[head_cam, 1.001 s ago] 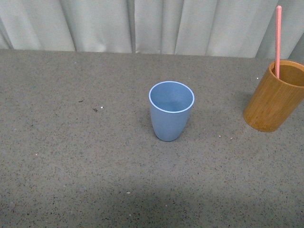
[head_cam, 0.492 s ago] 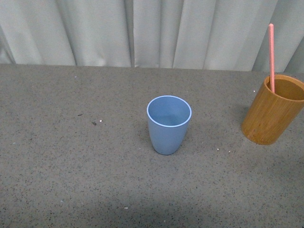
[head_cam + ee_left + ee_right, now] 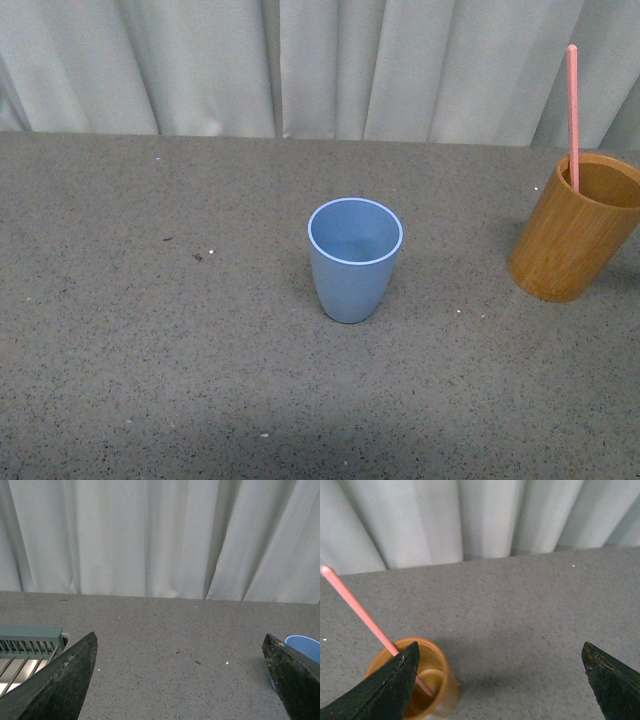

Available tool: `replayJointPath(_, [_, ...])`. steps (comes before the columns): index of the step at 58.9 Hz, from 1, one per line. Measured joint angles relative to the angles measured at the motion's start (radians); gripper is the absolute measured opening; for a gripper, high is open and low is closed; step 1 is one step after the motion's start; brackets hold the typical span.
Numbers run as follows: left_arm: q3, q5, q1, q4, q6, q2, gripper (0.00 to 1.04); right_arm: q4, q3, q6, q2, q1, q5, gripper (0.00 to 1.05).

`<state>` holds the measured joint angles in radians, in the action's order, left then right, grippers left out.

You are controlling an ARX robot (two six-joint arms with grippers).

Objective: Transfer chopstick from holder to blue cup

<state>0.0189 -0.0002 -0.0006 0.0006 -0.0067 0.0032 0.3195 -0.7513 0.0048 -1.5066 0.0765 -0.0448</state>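
The chopstick is the only thing that has to travel, and the move depends on where it stands relative to the right arm. The speckled grey tabletop (image 3: 150,350) stretches back to a pale curtain (image 3: 330,70), and neither arm shows in the front view. The holder (image 3: 575,235) stands at the far right of the tabletop, well apart from the blue cup (image 3: 353,265), which sits upright and empty near the middle. The chopstick (image 3: 573,120) has its lower end down inside the holder. It rises almost upright, most of its length clear above the rim, with a slight lean.

In the right wrist view, the holder (image 3: 447,690) is close below the camera, partly behind one of the right fingers (image 3: 385,690). The chopstick (image 3: 362,612) slants up past that same finger – off to one side of the gap, not midway in it. These fingers are spread wide with nothing between them. The left fingers (image 3: 65,680) are spread wide too, also empty, and their camera catches part of the blue cup (image 3: 305,647).

So the right arm looks the nearer one. My judgement is that it needs to shift sideways until the shaft sits centred between the fingers – then close on it above the rim.
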Motion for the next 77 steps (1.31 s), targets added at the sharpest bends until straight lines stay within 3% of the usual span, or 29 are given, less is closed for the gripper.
replayJointPath(20, [0.000,0.000,0.000,0.000,0.000,0.000,0.98,0.035,-0.134,0.017,-0.203,-0.142,-0.006,0.95])
replayJointPath(71, [0.000,0.000,0.000,0.000,0.000,0.000,0.98,0.105,-0.354,0.090,-0.538,-0.182,0.039,0.95])
replayJointPath(77, [0.000,0.000,0.000,0.000,0.000,0.000,0.98,0.124,-0.354,0.101,-0.548,-0.182,0.034,0.83])
